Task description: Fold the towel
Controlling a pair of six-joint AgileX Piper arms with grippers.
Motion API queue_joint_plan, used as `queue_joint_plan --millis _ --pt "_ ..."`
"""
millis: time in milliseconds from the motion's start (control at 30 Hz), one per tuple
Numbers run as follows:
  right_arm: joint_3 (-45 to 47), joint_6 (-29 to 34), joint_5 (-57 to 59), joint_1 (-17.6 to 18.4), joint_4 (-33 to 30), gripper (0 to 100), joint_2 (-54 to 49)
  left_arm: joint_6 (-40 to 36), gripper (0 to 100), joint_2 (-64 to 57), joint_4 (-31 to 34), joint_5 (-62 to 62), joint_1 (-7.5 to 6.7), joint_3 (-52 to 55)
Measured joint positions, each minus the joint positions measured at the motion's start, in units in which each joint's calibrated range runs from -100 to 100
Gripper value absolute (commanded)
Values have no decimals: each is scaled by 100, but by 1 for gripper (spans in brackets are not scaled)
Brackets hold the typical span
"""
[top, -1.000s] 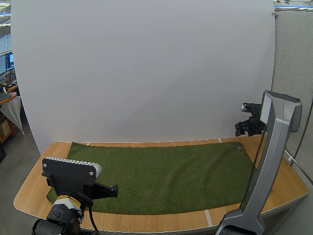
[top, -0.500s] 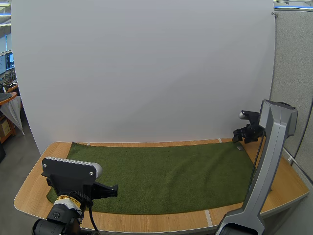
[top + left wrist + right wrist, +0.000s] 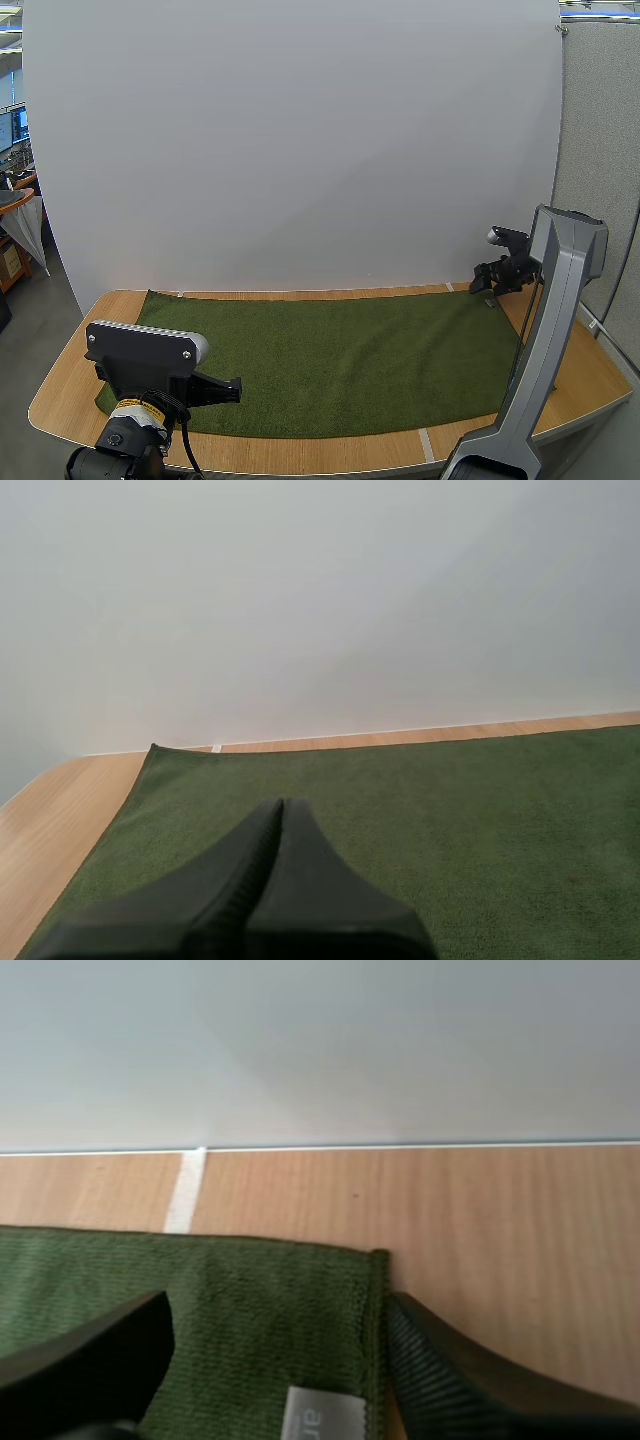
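Since the green towel (image 3: 340,355) lies spread flat along the wooden worktop (image 3: 570,385), no fold is made yet, and the step in hand looks like taking its far right corner. The right pincer (image 3: 280,1360) hangs released there, one finger over the cloth beside the white label (image 3: 320,1415), the other over bare wood just past the hem. Next it likely must drop and pinch that corner. The left pincer (image 3: 282,808) is clenched on nothing above the near left part. Bare wood rims the towel, and a white backboard (image 3: 300,150) stands close behind its far edge.

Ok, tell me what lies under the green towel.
The wooden table, its bare edge showing beside the towel. The towel covers the rest, so anything else beneath is hidden.
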Motion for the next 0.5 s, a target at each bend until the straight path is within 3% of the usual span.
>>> queue_joint_plan --millis 500 --pt "0 0 622 0 32 100 0 0 0 0 0 0 0 0"
